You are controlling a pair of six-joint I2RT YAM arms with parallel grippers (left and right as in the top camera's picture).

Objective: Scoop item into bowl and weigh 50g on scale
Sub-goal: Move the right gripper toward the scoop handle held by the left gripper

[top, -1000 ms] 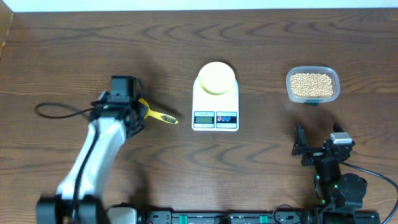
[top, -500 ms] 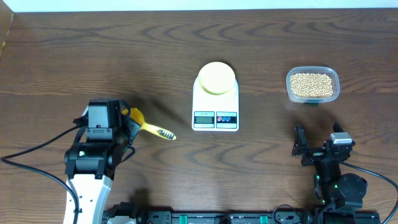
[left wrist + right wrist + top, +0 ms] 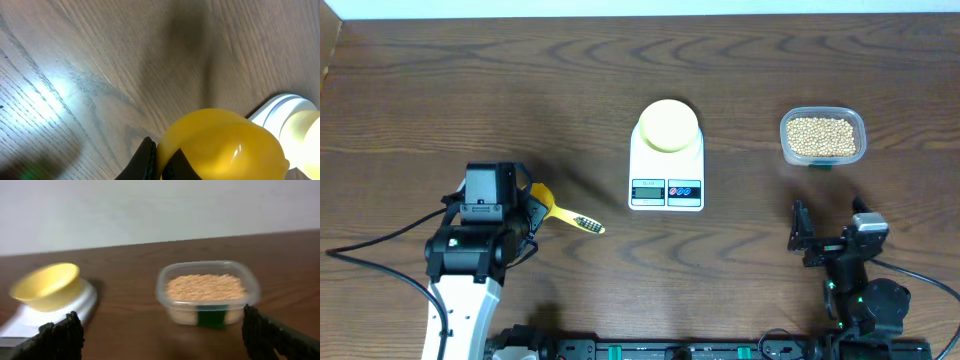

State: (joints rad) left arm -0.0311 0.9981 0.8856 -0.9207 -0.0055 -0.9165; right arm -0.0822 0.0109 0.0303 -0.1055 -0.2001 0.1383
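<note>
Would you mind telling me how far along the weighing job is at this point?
Done: the bowl sits on the scale, empty. In hand: the left end effector grips the yellow scoop, away from the tub. Left: scooping the beans, all in the tub, and weighing.

Dark wood-grain table, pale plain wall behind its far edge, soft glare on the tabletop

Pale-yellow bowl upright on white scale — tan beans well right.
</note>
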